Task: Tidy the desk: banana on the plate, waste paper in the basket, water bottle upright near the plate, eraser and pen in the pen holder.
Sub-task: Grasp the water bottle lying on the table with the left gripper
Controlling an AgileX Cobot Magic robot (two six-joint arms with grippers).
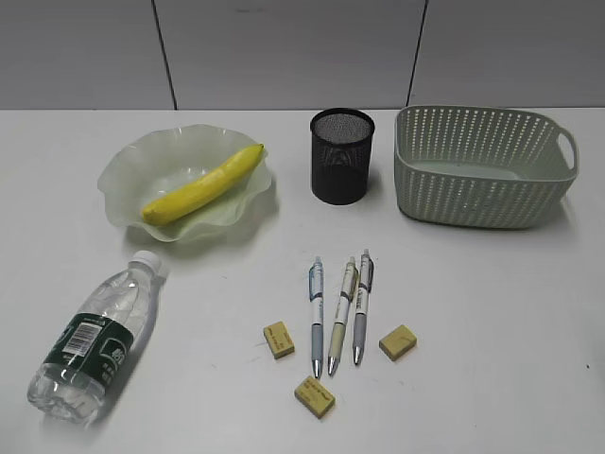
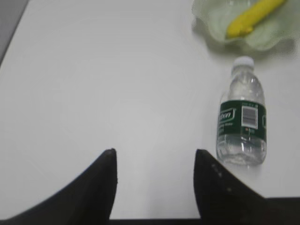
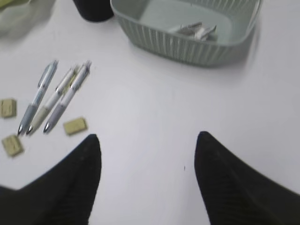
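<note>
The banana (image 1: pixel 203 184) lies in the pale green ruffled plate (image 1: pixel 123 170) at the back left; both also show in the left wrist view, banana (image 2: pixel 251 16) and plate (image 2: pixel 211 18). The water bottle (image 1: pixel 95 336) lies on its side at the front left, cap toward the plate; it lies to the right of my open left gripper (image 2: pixel 154 152). Three pens (image 1: pixel 338 312) and three yellow erasers (image 1: pixel 278 339) lie at the front centre. The waste paper (image 3: pixel 193 30) lies inside the basket (image 1: pixel 482 165). The black pen holder (image 1: pixel 341 155) stands upright. My right gripper (image 3: pixel 147 136) is open and empty over the bare desk (image 1: pixel 492 322).
A grey wall stands behind the desk's back edge. The desk's left edge shows in the left wrist view. Neither arm shows in the exterior view.
</note>
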